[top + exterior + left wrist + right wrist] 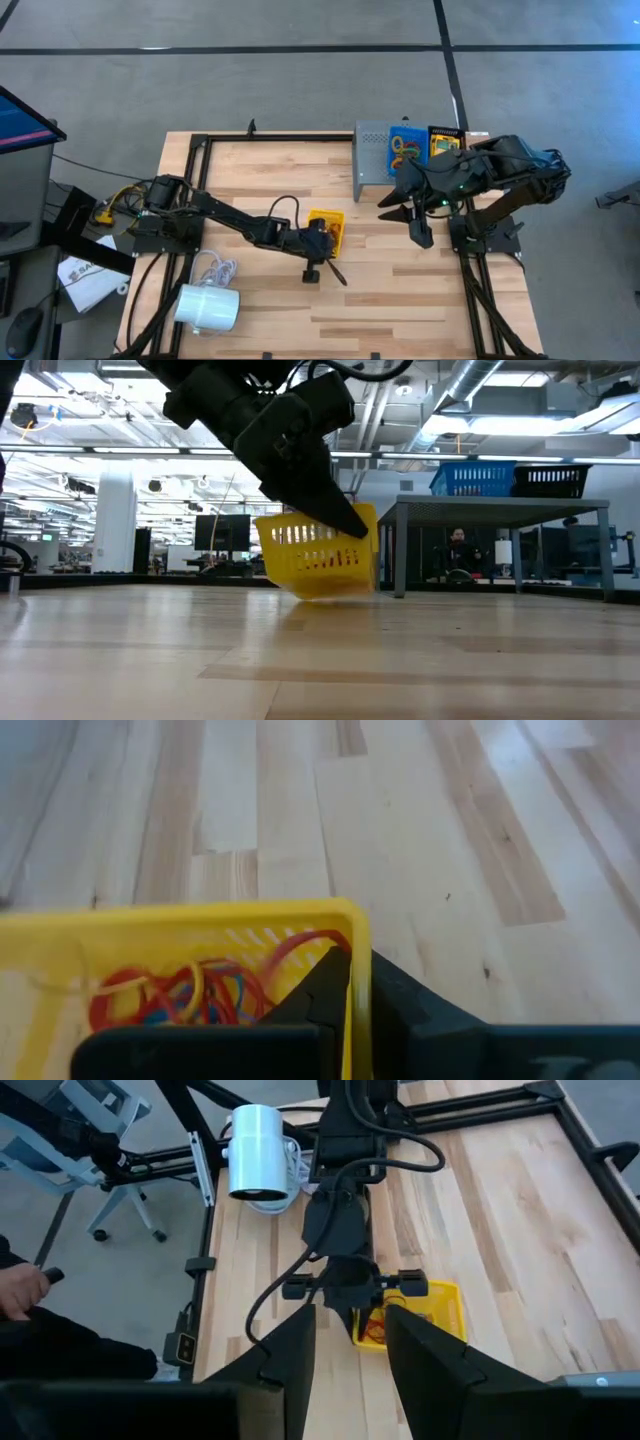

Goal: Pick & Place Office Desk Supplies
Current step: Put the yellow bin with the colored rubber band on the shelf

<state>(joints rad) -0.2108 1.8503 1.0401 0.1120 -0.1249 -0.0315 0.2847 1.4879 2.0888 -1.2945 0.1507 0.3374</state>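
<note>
The left gripper [333, 262], jaws clamped on a yellow basket's [326, 222] wall, tilts it mid-surface, rubber bands [185, 995] inside, apparently to carry it. The right gripper [405, 218] hovers near the shelf [372, 150], jaws parted, empty.

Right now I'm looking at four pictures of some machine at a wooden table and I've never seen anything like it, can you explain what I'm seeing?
It is a robot with two dark arms at a wooden table, each ending in a two-finger gripper. One picture looks straight down, one looks level across the tabletop, and two come from cameras on the arms' wrists.

The left gripper is shut on the rim of a small yellow basket, which tilts in the low view. Inside lie rubber bands. The right gripper hangs open above the table, holding nothing.

At the back stands a grey metal shelf with two baskets. A white cylinder with a cord lies near the left arm's base.
</note>
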